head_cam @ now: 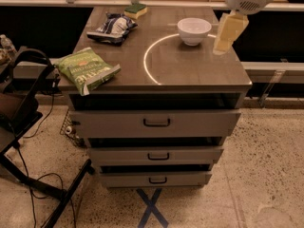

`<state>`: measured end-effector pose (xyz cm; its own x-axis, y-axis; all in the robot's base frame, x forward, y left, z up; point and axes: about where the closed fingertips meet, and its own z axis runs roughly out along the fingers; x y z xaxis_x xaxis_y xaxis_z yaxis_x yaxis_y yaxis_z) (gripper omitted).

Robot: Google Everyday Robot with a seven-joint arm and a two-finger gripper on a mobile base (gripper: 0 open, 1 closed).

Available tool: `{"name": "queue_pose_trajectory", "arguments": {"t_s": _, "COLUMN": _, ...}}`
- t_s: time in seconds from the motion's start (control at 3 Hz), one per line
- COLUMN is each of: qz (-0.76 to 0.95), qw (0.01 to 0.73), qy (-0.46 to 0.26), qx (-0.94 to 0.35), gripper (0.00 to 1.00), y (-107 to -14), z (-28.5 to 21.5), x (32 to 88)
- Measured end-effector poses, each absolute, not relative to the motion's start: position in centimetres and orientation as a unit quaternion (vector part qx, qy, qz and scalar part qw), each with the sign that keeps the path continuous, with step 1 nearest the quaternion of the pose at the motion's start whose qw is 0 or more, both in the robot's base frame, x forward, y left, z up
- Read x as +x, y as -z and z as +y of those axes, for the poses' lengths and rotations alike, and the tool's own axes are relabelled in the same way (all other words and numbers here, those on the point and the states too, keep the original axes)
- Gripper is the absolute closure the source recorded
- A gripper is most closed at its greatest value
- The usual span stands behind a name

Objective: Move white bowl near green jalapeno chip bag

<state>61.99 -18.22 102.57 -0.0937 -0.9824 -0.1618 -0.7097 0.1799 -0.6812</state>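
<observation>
One white bowl (194, 30), upright with its mouth up, resting on its foot at about 1 o'clock on the bench (190, 68); round, so no long axis and no heading. One green jalapeno chip bag (88, 69), flat at the 8 o'clock corner, overhanging the edge, long axis roughly 10 to 4 o'clock; which end is its top cannot be told. Items well apart; transfer judged not begun. One end effector (229, 32), hanging at 3 o'clock of the bowl, just beside it, apparently not touching; open or closed cannot be told. Remaining: grasp, lift, carry toward 8 o'clock, set down near the bag.
</observation>
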Motion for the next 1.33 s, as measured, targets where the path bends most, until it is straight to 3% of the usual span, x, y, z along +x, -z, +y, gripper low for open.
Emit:
{"name": "queue_pose_trajectory", "arguments": {"t_s": 0.67, "qz": 0.689, "qw": 0.294, "qy": 0.239, "qx": -0.618, "gripper": 0.0, "y": -102.0, "z": -17.0, "x": 64.4}}
{"name": "queue_pose_trajectory", "arguments": {"t_s": 1.33, "qz": 0.671, "qw": 0.255, "qy": 0.24, "qx": -0.653, "gripper": 0.0, "y": -97.6, "z": -17.5, "x": 76.2}}
